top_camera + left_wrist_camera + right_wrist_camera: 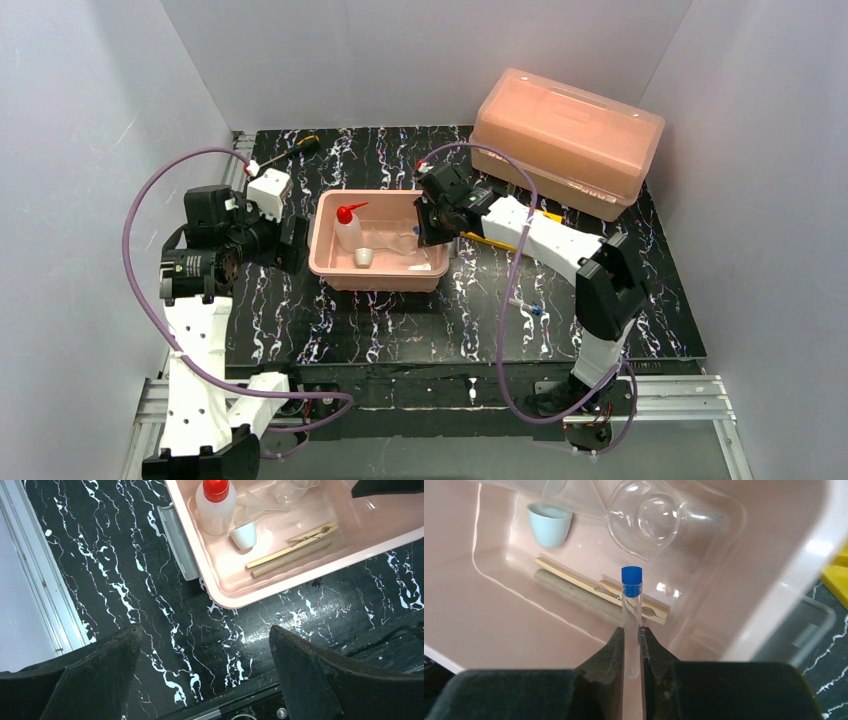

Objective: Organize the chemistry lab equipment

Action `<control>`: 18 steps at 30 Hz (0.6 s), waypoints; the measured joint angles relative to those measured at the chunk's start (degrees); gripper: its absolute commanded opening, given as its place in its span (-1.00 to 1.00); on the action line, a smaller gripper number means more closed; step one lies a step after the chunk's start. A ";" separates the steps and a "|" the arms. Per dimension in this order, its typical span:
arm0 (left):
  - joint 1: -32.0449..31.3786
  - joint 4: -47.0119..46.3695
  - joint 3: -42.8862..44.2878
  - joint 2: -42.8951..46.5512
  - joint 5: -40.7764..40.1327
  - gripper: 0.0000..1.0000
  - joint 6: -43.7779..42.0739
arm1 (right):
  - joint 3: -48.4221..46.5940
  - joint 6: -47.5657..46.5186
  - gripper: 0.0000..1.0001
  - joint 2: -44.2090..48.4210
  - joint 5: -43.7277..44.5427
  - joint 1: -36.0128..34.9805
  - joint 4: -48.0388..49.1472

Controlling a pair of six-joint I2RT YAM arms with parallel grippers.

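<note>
Blue-capped tube (631,607) we hold pinched in the right gripper (633,632) jaws over the pink tray (499,645), probably to lay beside wooden clamps (584,585); left gripper (205,630) jaws wide, empty.

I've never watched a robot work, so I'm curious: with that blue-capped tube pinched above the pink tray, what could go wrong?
1. The right pincer grips the blue-capped tube only near one end, so it might slip or tilt out.
2. Released here, it would probably land on the wooden clamp and could knock the glass beaker lying in the pink tray, perhaps chipping glass.
</note>
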State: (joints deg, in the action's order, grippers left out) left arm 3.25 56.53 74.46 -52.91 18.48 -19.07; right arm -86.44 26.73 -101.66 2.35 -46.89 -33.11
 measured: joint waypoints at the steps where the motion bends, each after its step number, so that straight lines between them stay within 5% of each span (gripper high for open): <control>1: 0.00 0.08 0.00 0.07 0.02 0.97 0.00 | -0.04 0.04 -0.39 -1.04 -0.03 0.00 -0.11; 9: 0.00 0.46 0.00 0.62 0.20 0.97 0.00 | -1.63 -1.56 0.18 0.04 0.76 -0.06 -0.82; 18: 0.00 0.44 0.00 0.56 0.24 0.97 0.00 | 0.31 -5.36 0.22 18.93 6.23 0.44 -2.24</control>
State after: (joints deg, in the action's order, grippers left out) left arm 3.25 56.97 74.46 -52.36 18.72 -19.07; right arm -86.13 21.36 -82.73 8.59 -46.45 -35.35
